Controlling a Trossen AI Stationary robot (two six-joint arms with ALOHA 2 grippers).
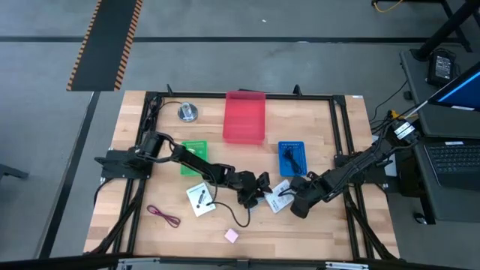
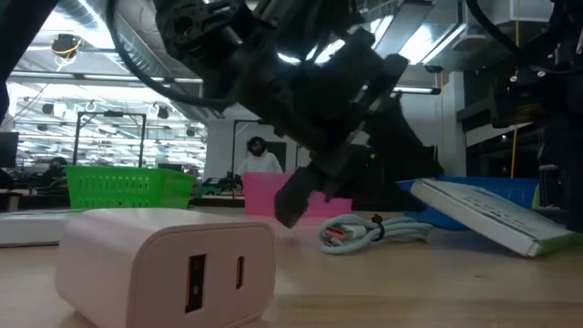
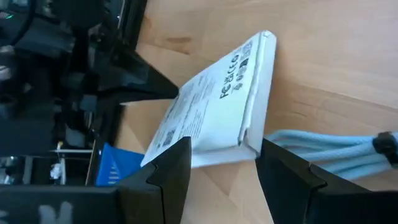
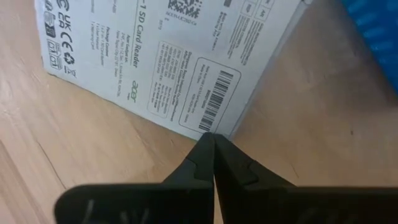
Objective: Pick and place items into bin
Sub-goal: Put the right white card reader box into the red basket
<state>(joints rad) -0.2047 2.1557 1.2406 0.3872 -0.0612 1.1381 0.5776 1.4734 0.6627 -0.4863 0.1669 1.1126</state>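
Observation:
A white printed card box (image 1: 279, 196) lies tilted between both grippers; it also shows in the low view (image 2: 492, 214). My left gripper (image 3: 221, 155) is open, a finger on either side of the box's end (image 3: 249, 140). My right gripper (image 4: 213, 138) is shut at the box's barcode edge. A pale blue cable (image 3: 323, 152) lies beside the box. A second white card (image 1: 200, 199), a maroon cable (image 1: 163, 216) and a pink cube (image 1: 231, 235) rest flat on the table. A black cable lies in the blue bin (image 1: 292, 157). My left gripper straddles the box's end with open fingers (image 3: 171, 165), coming level from the table's left; whether they touch it I cannot tell. My right gripper meets the box's long edge by the barcode (image 4: 214, 124) with its shut fingertips, coming low from the table's right. The box sits tilted, one side raised off the wood.
A pink bin (image 1: 244, 116) stands at the far middle, a green bin (image 1: 193, 154) under the left arm. The round silver disc (image 1: 187, 112) sits at the far left. A black frame (image 1: 341, 142) rims the table. People show in the room behind.

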